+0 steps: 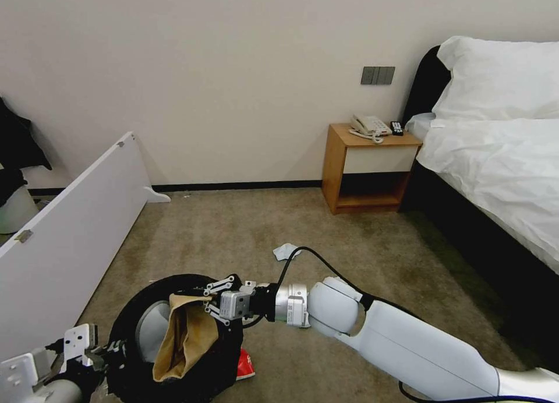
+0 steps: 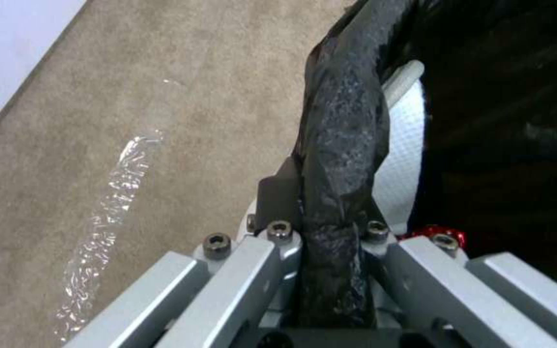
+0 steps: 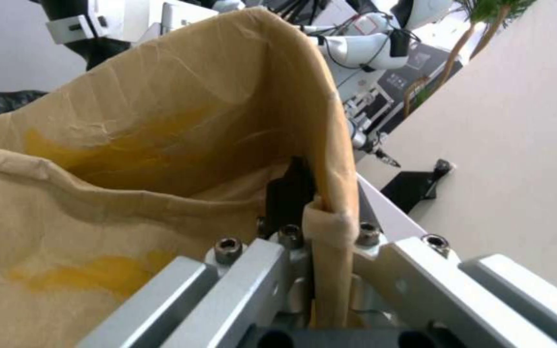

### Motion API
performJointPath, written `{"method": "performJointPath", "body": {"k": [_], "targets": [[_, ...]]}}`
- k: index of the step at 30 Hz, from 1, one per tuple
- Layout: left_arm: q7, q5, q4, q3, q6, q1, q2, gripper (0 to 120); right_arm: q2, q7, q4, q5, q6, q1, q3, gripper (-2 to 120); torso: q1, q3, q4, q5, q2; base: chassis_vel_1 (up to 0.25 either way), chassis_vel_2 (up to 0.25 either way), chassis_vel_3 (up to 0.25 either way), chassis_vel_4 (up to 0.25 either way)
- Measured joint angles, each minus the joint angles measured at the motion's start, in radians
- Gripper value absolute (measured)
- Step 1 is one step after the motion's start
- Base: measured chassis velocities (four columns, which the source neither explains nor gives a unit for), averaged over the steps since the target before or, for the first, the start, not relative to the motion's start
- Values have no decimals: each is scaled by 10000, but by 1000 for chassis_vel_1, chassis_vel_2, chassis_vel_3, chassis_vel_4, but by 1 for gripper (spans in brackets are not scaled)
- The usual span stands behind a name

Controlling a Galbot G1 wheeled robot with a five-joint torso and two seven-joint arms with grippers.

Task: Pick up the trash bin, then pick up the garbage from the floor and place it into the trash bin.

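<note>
With my left gripper (image 2: 330,232) pinching the trash bin (image 1: 174,333) rim, tilted off the floor (image 1: 244,234), my right gripper (image 1: 212,301) clamps the brown paper bag (image 1: 186,333) over its mouth; next need: release inside.

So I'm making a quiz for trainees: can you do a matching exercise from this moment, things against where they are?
Things:
1. paper bag
2. bin rim
3. tissue
4. red packet

Places:
A. loose on the carpet, farther out than the right arm
B. pinched in the right gripper, over the bin's mouth
C. on the floor beside the bin
D. clamped in the left gripper

Pairs: 1-B, 2-D, 3-A, 4-C
</note>
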Motion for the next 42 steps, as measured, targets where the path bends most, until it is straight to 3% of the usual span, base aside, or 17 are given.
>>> {"method": "performJointPath", "body": {"k": [12, 23, 25, 27, 33, 35, 38, 42], "targets": [[-16, 22, -47, 159, 0, 82, -7, 3, 57, -52, -125, 40, 44, 35, -139, 1, 0, -1, 1, 0, 0, 0, 0, 0, 0], [-40, -47, -81, 88, 0, 79, 40, 3, -290, -160, -6, 272, 106, 4, -148, 42, 0, 0, 0, 0, 0, 0, 0, 0, 0], [-40, -47, -81, 88, 0, 79, 40, 3, -290, -160, -6, 272, 106, 4, -148, 42, 0, 0, 0, 0, 0, 0, 0, 0, 0], [-47, -95, -107, 53, 0, 109, 58, 3, -390, -332, 145, 866, -61, 57, -222, 57, 0, 0, -1, 0, 0, 0, 0, 0, 0], [-65, -184, -158, 12, 0, 149, 78, 3, -459, -595, 174, 1451, -202, 100, -207, 72, 0, 0, 0, 1, 0, 0, 0, 0, 0], [-89, -245, -195, 5, 0, 145, 89, 3, -497, -774, 232, 2144, -367, 155, -160, 85, 0, 0, -1, 1, 0, 0, 0, 0, 0], [-129, -325, -197, -28, 0, 126, 108, 3, -551, -987, 233, 2313, -401, 213, -127, 96, 0, 0, 1, 0, 0, 0, 0, 0, 0], [-161, -423, -212, -85, 0, 125, 125, 3, -668, -1172, 254, 2464, -401, 205, -83, 99, 0, 0, 0, 0, 0, 0, 0, 0, 0]]}}
